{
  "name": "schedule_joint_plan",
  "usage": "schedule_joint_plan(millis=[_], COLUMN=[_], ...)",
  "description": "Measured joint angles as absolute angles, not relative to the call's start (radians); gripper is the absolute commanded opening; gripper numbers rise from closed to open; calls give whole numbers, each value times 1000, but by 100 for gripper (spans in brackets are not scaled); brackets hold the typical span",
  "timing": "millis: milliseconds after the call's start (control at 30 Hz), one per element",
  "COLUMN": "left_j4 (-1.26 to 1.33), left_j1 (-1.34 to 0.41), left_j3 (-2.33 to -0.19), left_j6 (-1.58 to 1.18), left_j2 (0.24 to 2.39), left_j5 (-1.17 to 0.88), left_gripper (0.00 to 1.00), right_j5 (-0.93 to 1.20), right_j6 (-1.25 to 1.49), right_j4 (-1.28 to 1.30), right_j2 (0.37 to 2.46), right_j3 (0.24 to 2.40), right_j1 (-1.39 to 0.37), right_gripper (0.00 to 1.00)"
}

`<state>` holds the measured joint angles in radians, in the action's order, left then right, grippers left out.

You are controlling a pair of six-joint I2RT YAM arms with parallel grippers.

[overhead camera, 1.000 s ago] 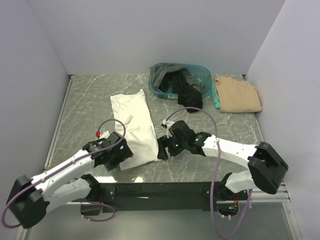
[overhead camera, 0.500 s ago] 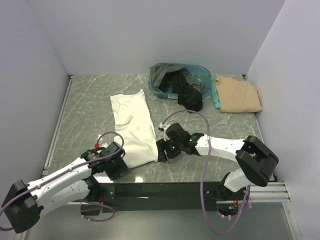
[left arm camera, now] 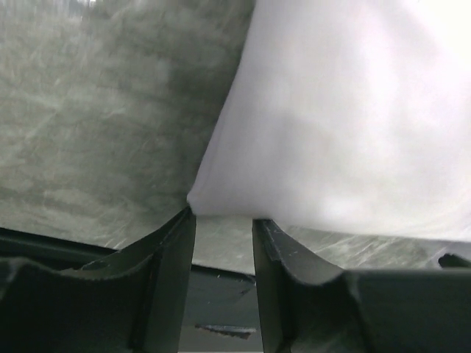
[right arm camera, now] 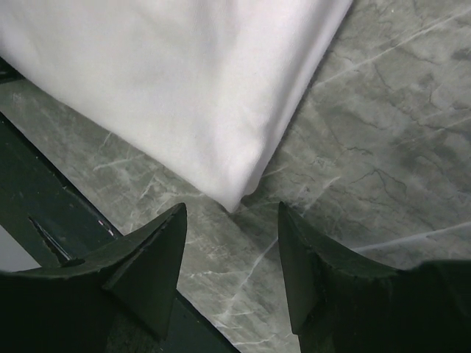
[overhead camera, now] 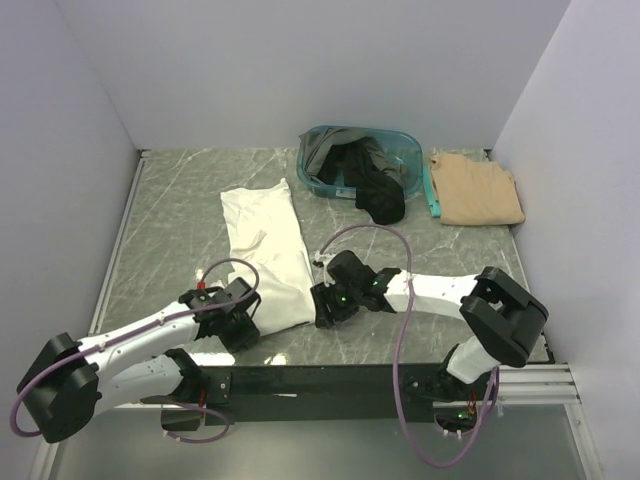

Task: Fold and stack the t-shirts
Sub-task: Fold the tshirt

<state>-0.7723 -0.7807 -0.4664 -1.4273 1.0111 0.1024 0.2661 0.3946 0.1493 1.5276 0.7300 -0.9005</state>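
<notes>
Teal basket point(overhead camera: 318, 187) of dark t-shirts point(overhead camera: 365, 175), tan t-shirt point(overhead camera: 477, 188) just beside

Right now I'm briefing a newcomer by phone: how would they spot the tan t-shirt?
Go to the marble table's far right corner. There, just right of the teal basket, a folded t-shirt lies flat. It is the only tan one: the white one lies mid-table, the dark ones are heaped in the basket.

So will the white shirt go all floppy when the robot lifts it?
Probably. The white t-shirt lies flat with soft wrinkles, so it should droop from wherever it's pinched. It looks thin, so likely light. Folded layers may slip apart if lifted by one corner.
</notes>
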Motion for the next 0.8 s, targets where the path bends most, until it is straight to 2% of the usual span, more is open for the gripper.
schedule_joint_plan(millis=[167, 233, 267, 367, 400, 600, 800], left_j4=[-764, -762, -762, -749, -744, -730, -788], left_j1=[-781, -781, -781, -781, -781, -781, -785], left_j3=[-487, -491, -493, -495, -497, -500, -501], left_j6=[-1415, -1408, -1407, -1400, -1398, -1381, -1373], left_j2=[1047, 1059, 1065, 1079, 1085, 1087, 1022], left_j5=[140, 147, 149, 156, 156, 156, 162], left_gripper=[40, 35, 31, 11, 1, 1, 1], right_j5=[264, 263, 263, 259, 257, 260, 281], right_j6=[390, 389, 389, 382, 381, 372, 373], right_j4=[142, 138, 138, 132, 133, 136, 182], right_j2=[1534, 1541, 1545, 1564, 1569, 1592, 1538], right_j3=[732, 737, 740, 755, 758, 767, 762], right_j1=[-901, -902, -902, -904, -904, -906, -906], right_gripper=[58, 57, 56, 46, 35, 0, 0])
